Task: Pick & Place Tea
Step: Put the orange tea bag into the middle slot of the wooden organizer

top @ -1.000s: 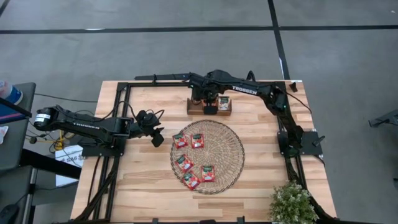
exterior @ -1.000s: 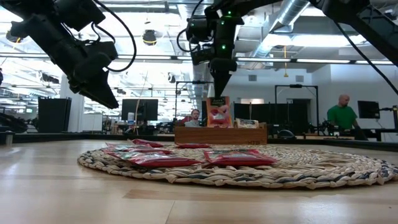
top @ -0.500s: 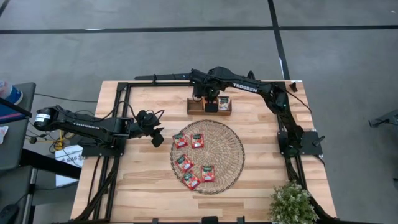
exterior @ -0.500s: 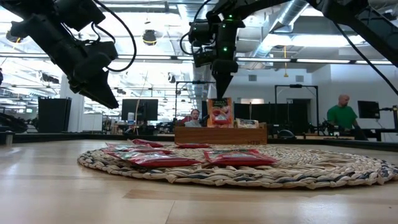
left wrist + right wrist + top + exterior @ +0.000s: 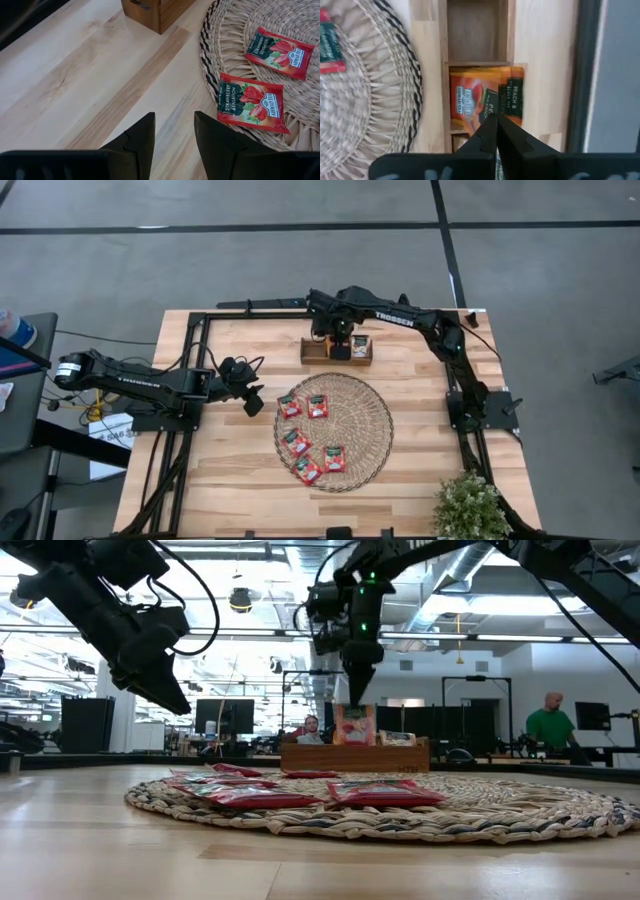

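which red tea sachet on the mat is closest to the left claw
The strawberry sachet at the mat's upper-left edge in the high view. It lies nearest the left claw; the other four red sachets sit farther across the mat.

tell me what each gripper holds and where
Right gripper pinches an orange square tea sachet by its top edge; left gripper, open, holds nothing.

A round woven mat [image 5: 352, 427] lies mid-table in front of me on the pale wooden table [image 5: 420, 380], and a brown wooden tray [image 5: 312, 351] sits just beyond its far edge. A small leafy plant [image 5: 468, 508] stands at the near right corner of the table. Across the room, a person in a green shirt [image 5: 546, 725] stands by some monitors.
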`<state>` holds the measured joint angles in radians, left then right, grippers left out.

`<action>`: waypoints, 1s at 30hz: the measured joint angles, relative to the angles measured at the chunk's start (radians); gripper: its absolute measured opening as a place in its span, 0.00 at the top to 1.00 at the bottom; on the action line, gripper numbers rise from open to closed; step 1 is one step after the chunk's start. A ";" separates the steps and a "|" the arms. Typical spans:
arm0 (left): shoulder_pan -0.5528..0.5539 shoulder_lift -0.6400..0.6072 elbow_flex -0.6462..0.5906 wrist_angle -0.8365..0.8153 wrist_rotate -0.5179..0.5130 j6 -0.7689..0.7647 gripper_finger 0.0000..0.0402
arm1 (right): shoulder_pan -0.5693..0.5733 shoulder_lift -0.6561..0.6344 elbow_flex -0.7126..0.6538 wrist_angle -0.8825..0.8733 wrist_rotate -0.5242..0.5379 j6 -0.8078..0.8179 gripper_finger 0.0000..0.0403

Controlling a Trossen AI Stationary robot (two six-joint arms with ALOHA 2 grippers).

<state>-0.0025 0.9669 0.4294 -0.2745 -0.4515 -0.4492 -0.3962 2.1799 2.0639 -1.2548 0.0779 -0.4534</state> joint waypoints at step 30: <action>0.000 0.000 0.000 0.000 0.000 0.000 0.67 | 0.019 0.002 -0.107 0.086 0.002 -0.021 1.00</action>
<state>-0.0024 0.9668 0.4294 -0.2741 -0.4515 -0.4488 -0.3773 2.1822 1.9572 -1.1691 0.0803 -0.4741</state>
